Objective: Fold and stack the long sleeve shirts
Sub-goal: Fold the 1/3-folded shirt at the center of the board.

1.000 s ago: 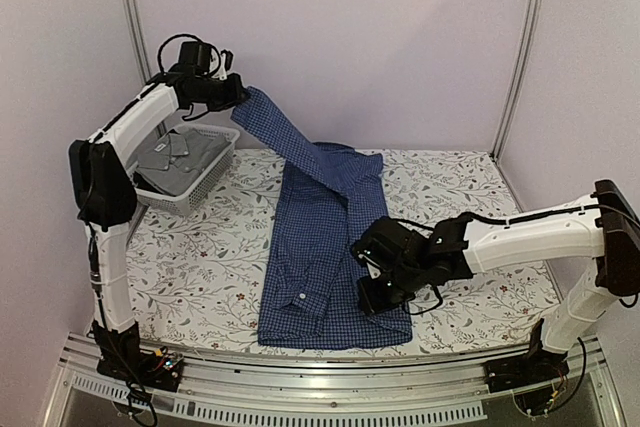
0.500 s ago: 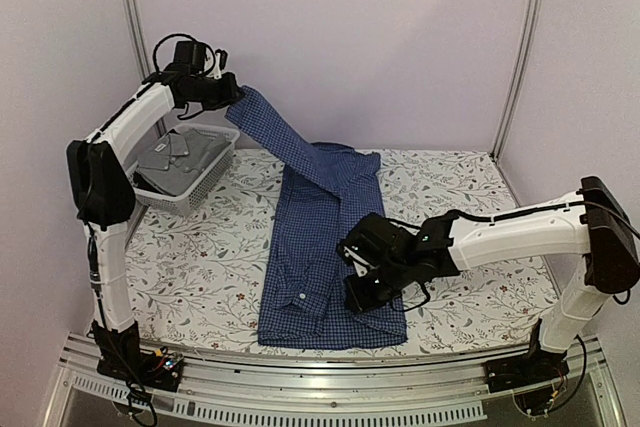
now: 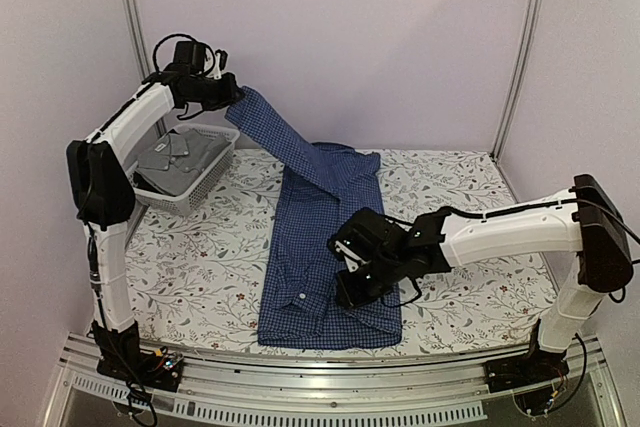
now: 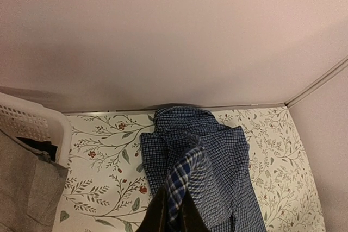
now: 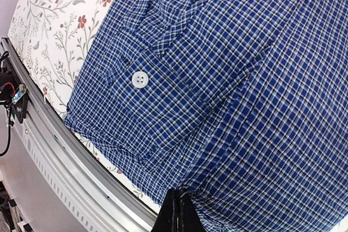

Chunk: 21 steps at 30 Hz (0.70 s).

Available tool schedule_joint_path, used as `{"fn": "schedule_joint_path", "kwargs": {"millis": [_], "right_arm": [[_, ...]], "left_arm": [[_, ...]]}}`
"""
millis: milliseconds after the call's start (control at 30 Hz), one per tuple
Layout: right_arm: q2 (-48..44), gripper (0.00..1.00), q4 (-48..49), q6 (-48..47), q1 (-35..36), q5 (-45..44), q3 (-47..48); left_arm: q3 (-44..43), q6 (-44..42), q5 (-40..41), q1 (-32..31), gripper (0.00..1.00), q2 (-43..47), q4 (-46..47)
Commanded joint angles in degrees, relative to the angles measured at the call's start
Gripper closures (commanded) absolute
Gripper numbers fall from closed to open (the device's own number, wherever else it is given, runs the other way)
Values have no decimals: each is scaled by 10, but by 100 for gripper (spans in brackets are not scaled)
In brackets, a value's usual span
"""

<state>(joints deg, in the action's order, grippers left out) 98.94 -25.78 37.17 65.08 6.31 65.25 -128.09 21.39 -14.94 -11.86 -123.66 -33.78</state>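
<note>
fully closed on the blue shirt (image 3: 305,222) — left claw (image 3: 232,95), right claw (image 3: 350,293)

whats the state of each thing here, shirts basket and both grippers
blue checked shirt, spread on the table, one sleeve lifted
grey shirt, folded in the basket
basket, upright, holding grey shirt
left gripper, shut on the raised sleeve
right gripper, shut on the shirt's near edge

Matching kit on both sides: the left arm (image 3: 125,127) and right arm (image 3: 510,232) showed smooth white tubular shells split by chunky black joint housings, and the left gripper (image 3: 238,95) and right gripper (image 3: 347,295) were all black. A thin black cable (image 3: 170,41) looped above the left wrist, a second black cable (image 3: 480,213) ran along the right forearm, and tiny coloured wires (image 3: 160,361) sat at the left base.
</note>
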Motion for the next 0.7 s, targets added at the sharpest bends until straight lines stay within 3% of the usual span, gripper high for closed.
{"fn": "schedule_joint_path", "kwargs": {"millis": [0,667], "right_arm": [[20,100,15,-13,-5,7,24],[26,100,37,-8,-9,14,2]], "left_arm": [[-5,-6,-6,7,92,14,3],[-61,11,-37,7,92,-14,40]]}}
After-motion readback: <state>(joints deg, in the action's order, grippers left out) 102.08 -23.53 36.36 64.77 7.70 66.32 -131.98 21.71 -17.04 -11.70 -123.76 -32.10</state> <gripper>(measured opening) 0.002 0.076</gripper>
